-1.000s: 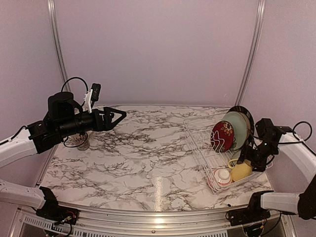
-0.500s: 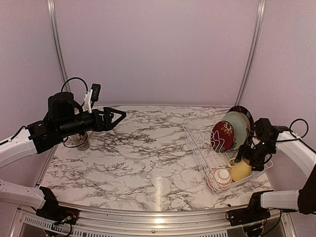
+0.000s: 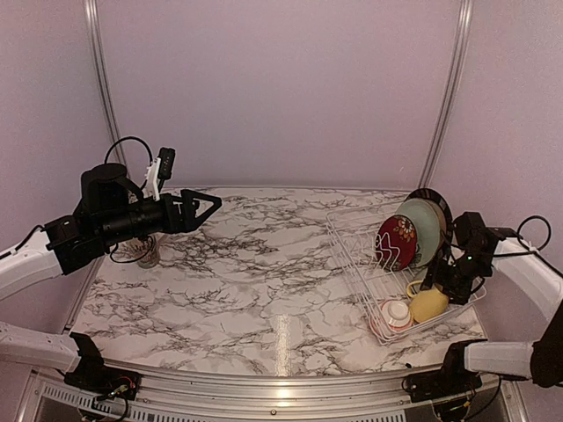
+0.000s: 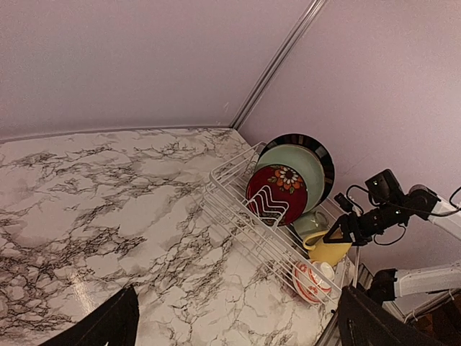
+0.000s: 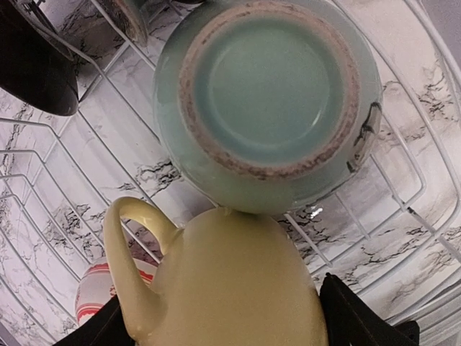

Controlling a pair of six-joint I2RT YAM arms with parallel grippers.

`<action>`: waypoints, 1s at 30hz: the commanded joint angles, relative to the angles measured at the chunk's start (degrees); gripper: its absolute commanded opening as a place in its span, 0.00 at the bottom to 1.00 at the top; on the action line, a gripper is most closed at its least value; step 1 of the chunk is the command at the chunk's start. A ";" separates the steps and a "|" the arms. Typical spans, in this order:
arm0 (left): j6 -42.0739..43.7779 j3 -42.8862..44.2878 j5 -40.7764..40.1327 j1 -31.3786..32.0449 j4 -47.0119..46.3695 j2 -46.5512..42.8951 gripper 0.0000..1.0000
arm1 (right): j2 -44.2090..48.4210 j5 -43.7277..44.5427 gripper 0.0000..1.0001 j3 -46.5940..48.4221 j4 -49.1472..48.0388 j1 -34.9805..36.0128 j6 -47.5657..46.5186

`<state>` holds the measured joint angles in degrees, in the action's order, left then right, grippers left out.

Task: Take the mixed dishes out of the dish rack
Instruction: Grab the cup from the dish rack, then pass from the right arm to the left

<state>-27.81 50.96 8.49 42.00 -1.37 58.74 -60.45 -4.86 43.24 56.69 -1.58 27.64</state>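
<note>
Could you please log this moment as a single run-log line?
left claw: open, raised, empty | right claw: astride yellow mug in dish rack, grip unconfirmed

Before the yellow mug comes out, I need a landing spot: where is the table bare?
Bare marble table runs from the cup at the left edge to the dish rack's left wall, front to back. Crowded: the rack, packed with plates, bowls and yellow mug.
</note>
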 commanded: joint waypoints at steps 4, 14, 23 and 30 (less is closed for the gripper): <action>0.39 0.55 -0.52 0.26 0.60 0.31 0.99 | 4.63 -1.54 0.27 3.73 0.70 -0.31 0.12; -3.91 2.43 -1.62 0.27 0.01 3.16 0.99 | 9.05 -1.18 0.00 11.83 0.72 -0.28 -4.82; -10.06 2.72 -0.02 0.28 -3.96 5.19 0.99 | 9.42 -18.59 0.00 19.43 -10.45 -0.27 -12.31; -15.80 1.14 4.04 0.27 -13.61 6.65 0.99 | 7.06 -35.45 0.00 12.41 -41.62 3.03 1.57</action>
<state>-39.33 52.01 8.64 42.00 -6.37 64.29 -52.47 -28.16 58.50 40.49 -1.26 19.99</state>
